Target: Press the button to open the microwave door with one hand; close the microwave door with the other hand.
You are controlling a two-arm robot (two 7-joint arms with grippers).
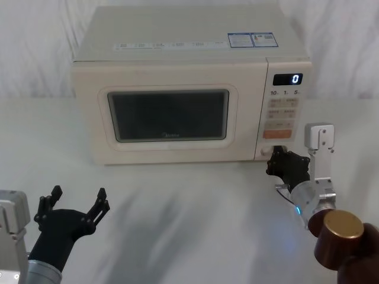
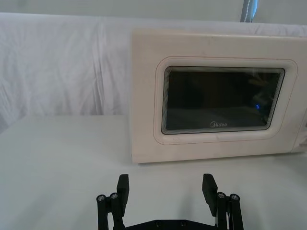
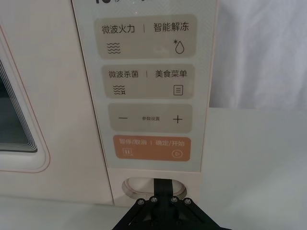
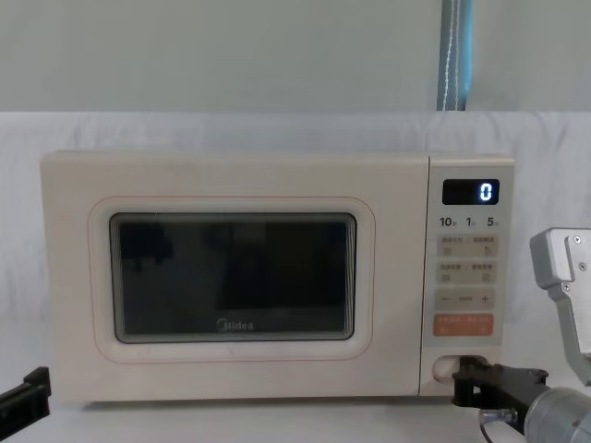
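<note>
Cream microwave (image 1: 177, 94) centre frame with microwave door (image 4: 231, 277) flush, right gripper (image 1: 283, 164) at lower right, fingers pinched together against the button (image 3: 139, 186), left gripper (image 1: 74, 204) spread wide, lower left

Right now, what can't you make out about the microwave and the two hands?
- The button: its middle is hidden by the right hand in the right wrist view, so contact cannot be confirmed.
- The microwave door: looks flush in the head view; whether the latch has released cannot be seen.
- The left hand: mostly cut off by the chest view's lower left edge; the head view shows it open, low before the microwave.
</note>
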